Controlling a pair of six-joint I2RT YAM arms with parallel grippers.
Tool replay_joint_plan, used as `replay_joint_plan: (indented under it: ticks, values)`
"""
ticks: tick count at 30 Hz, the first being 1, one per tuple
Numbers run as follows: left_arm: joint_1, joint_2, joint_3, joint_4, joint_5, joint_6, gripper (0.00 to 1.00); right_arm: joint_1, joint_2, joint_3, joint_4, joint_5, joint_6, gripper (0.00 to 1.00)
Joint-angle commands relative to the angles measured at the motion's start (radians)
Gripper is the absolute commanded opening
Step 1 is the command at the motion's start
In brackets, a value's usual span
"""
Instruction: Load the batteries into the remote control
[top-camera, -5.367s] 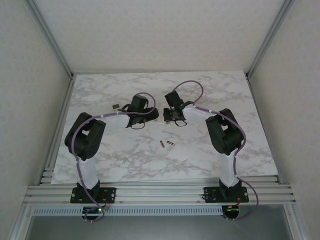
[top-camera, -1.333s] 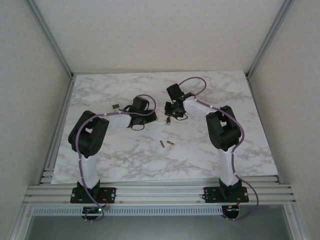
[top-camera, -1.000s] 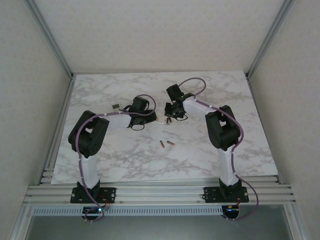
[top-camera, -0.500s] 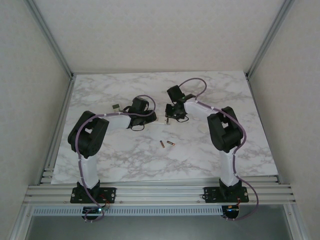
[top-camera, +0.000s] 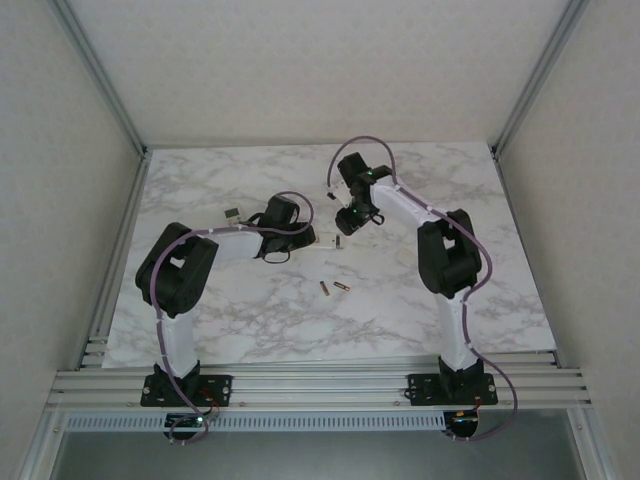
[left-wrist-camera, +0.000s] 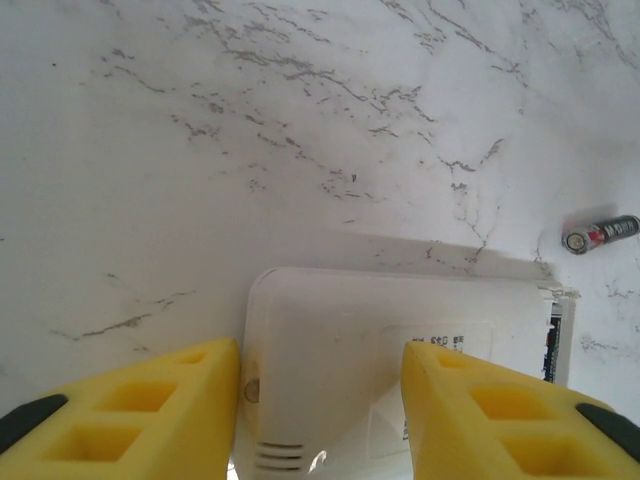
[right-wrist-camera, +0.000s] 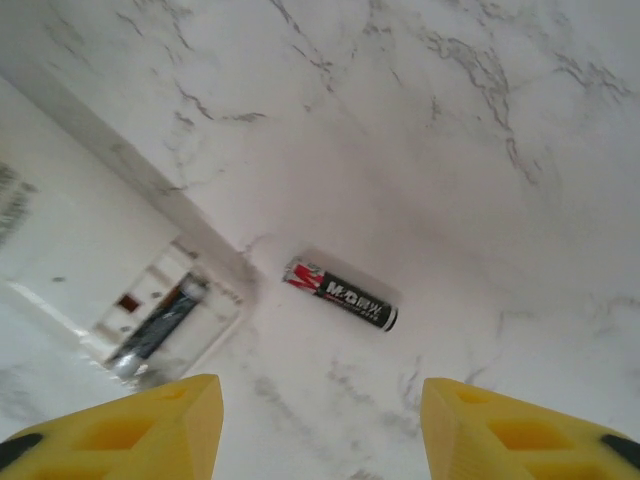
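Up and away from the remote (left-wrist-camera: 330, 340) goes the right gripper (right-wrist-camera: 320, 415) since a second ago, and its yellow fingers have spread wide with nothing between them. One battery (right-wrist-camera: 160, 325) lies in the remote's open compartment (right-wrist-camera: 218, 318). A second battery (right-wrist-camera: 341, 292) lies on the marble table (top-camera: 450, 200) just beside that open end, not touching it. A third battery (top-camera: 323, 288) and a fourth battery (top-camera: 342, 287) lie close together nearer the arm bases, apart from the remote. The left gripper (left-wrist-camera: 322, 400) is closing its fingers on the remote's sides.
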Motion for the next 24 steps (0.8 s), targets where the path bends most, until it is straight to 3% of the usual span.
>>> replay_joint_plan:
  ticks: [1, 10, 15, 24]
  values:
    - [-0.001, -0.043, 0.0, -0.038, -0.011, 0.024, 0.44, 0.0, 0.074, 0.097, -0.115, 0.052, -0.185, 0.54]
    - [0.024, -0.055, -0.034, -0.034, -0.002, 0.039, 0.43, -0.002, 0.204, 0.231, -0.092, 0.056, -0.321, 0.53]
    - [0.025, -0.052, -0.031, -0.028, 0.003, 0.036, 0.43, -0.009, 0.275, 0.321, -0.176, 0.066, -0.343, 0.5]
    - [0.025, -0.051, -0.033, -0.02, 0.007, 0.03, 0.43, -0.028, 0.215, 0.209, -0.19, -0.04, -0.345, 0.51]
